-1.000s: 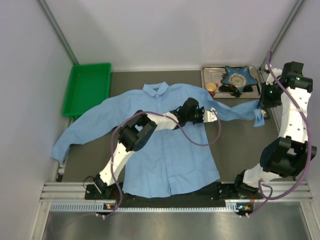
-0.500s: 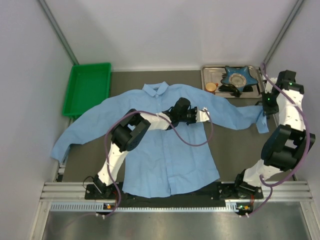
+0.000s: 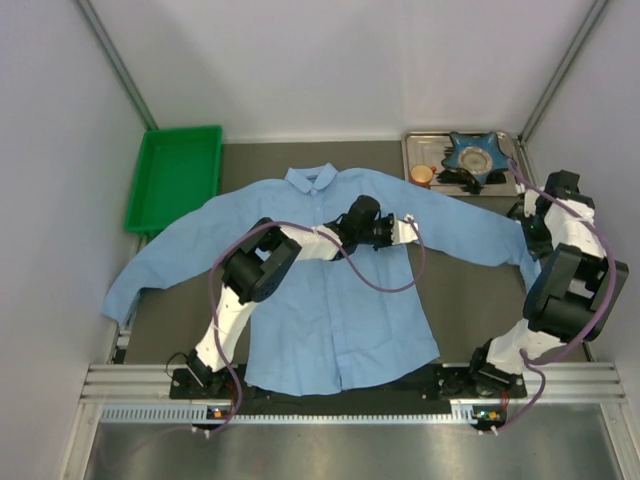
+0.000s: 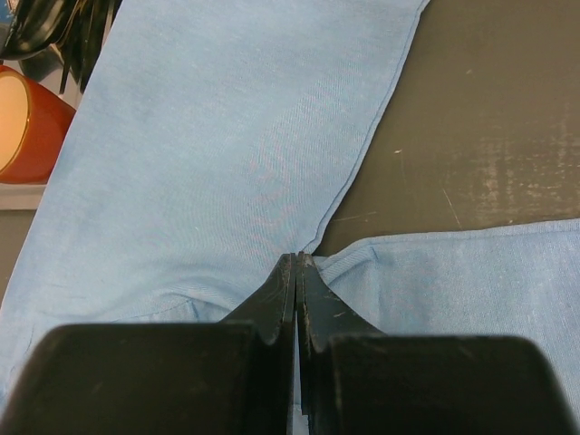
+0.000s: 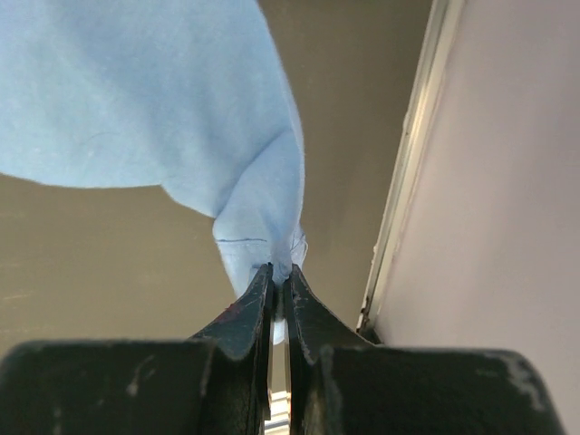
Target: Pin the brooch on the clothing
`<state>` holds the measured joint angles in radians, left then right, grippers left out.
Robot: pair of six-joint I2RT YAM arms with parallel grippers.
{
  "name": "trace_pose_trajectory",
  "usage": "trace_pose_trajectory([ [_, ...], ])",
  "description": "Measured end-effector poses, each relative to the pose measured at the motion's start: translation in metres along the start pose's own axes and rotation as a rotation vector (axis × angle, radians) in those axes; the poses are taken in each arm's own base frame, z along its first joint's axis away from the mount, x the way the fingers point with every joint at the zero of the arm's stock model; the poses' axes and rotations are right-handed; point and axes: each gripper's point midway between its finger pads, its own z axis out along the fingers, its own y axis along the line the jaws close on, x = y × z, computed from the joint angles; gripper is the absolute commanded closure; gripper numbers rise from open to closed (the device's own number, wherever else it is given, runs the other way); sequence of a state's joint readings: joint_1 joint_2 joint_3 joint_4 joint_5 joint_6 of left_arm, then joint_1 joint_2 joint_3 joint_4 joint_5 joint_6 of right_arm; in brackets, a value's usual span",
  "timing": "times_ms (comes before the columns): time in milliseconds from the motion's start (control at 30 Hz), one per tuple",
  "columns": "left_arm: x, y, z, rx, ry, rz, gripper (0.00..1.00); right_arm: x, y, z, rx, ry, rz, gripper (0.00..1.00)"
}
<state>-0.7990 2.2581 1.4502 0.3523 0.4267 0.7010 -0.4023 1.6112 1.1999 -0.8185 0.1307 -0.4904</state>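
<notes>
Dark table (image 3: 470,290) from above: shirt (image 3: 330,300) spread flat, collar at the far side. Left gripper (image 3: 408,229) sits at one underarm, right gripper (image 3: 530,248) at that sleeve's end. Left wrist: jaws together, tips on the underarm seam, orange cup (image 4: 27,127) nearby. Right wrist: jaws clamped on the cuff (image 5: 263,227).
</notes>
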Motion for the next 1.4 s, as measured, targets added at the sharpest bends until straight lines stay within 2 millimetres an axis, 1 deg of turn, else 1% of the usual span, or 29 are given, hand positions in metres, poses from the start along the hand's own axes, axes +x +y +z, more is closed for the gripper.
trace_pose_trajectory([
  [33, 0.0, 0.0, 0.0, 0.0, 0.001, -0.001, 1.0, 0.002, -0.003, 0.001, 0.008, 0.003, -0.001, 1.0],
  [133, 0.0, 0.0, 0.0, 0.001, 0.0, -0.001, 1.0, 0.005, -0.012, 0.004, 0.031, 0.008, -0.003, 0.92],
  [167, 0.0, 0.0, 0.0, 0.002, -0.001, 0.0, 1.0, 0.005, -0.014, 0.005, 0.036, 0.01, -0.005, 0.87],
  [233, 0.0, -0.001, 0.0, 0.003, -0.002, -0.001, 1.0, 0.005, -0.016, 0.007, 0.043, 0.014, -0.011, 0.83],
  [267, 0.0, -0.001, 0.0, 0.003, -0.003, 0.0, 1.0, 0.005, -0.017, 0.009, 0.042, 0.017, -0.015, 0.78],
  [300, 0.0, -0.001, 0.0, 0.002, -0.002, 0.0, 1.0, 0.006, -0.017, 0.011, 0.042, 0.022, -0.019, 0.76],
  [400, 0.0, -0.001, 0.0, 0.002, -0.003, 0.0, 1.0, 0.008, -0.016, 0.016, 0.04, 0.038, -0.03, 0.63],
  [500, 0.001, -0.002, -0.001, 0.003, -0.002, -0.001, 1.0, 0.013, -0.018, 0.022, 0.035, 0.063, -0.036, 0.61],
  [567, 0.002, -0.001, -0.004, 0.004, -0.002, -0.003, 1.0, 0.018, -0.02, 0.026, 0.033, 0.081, -0.033, 0.52],
  [600, 0.001, -0.001, -0.004, 0.004, -0.003, -0.002, 1.0, 0.019, -0.022, 0.028, 0.033, 0.086, -0.029, 0.52],
  [633, 0.0, -0.001, -0.005, 0.006, -0.006, -0.002, 1.0, 0.021, -0.025, 0.028, 0.036, 0.09, -0.026, 0.52],
  [733, -0.004, -0.001, -0.008, 0.009, -0.016, 0.0, 1.0, 0.018, -0.033, 0.026, 0.052, 0.083, -0.019, 0.38],
  [767, -0.005, -0.001, -0.008, 0.011, -0.018, 0.0, 1.0, 0.015, -0.037, 0.024, 0.06, 0.076, -0.019, 0.36],
  [900, -0.007, 0.001, -0.01, 0.012, -0.024, 0.0, 1.0, 0.006, -0.046, 0.018, 0.083, 0.054, -0.032, 0.36],
  [1100, -0.008, 0.0, -0.011, 0.02, -0.033, 0.0, 1.0, -0.002, -0.06, 0.01, 0.107, 0.028, -0.037, 0.38],
  [1333, -0.007, -0.002, -0.011, 0.03, -0.032, -0.004, 1.0, -0.001, -0.059, 0.007, 0.084, 0.028, -0.032, 0.37],
  [1400, -0.006, -0.003, -0.012, 0.035, -0.029, -0.007, 1.0, -0.006, -0.061, 0.003, 0.08, 0.015, -0.027, 0.37],
])
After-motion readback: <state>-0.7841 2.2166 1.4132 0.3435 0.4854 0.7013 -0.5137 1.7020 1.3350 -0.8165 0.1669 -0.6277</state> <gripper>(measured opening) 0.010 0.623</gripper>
